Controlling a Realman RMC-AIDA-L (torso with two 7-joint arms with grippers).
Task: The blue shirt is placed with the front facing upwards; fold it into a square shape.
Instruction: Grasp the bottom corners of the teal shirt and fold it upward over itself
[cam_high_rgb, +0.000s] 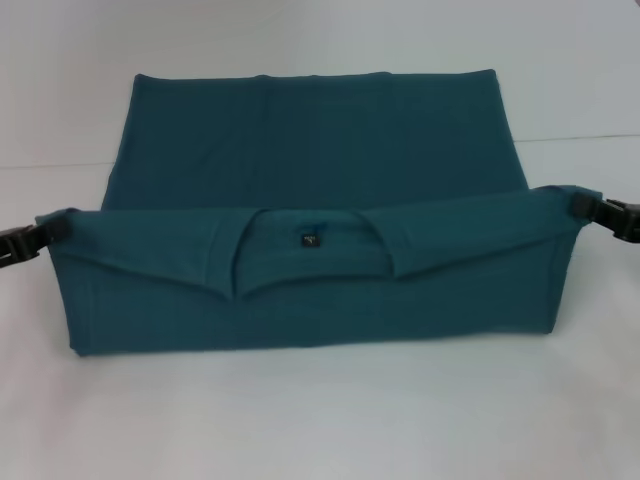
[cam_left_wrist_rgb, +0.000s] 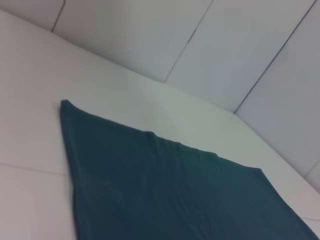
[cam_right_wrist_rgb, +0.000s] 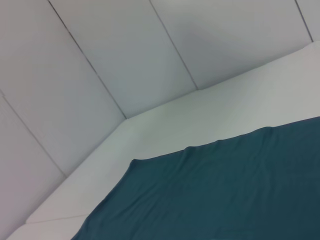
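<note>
The blue shirt lies spread on the white table, its near edge lifted. The left gripper clenches the shirt's left corner and the right gripper clenches its right corner, the neck label showing between them.

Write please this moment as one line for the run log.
left pincer: shut on blue shirt edge | right pincer: shut on opposite edge | near part lifted, neck label facing camera | table: white

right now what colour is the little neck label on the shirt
Black, against the dark teal blue shirt; the neck label shows best in the head view.
</note>
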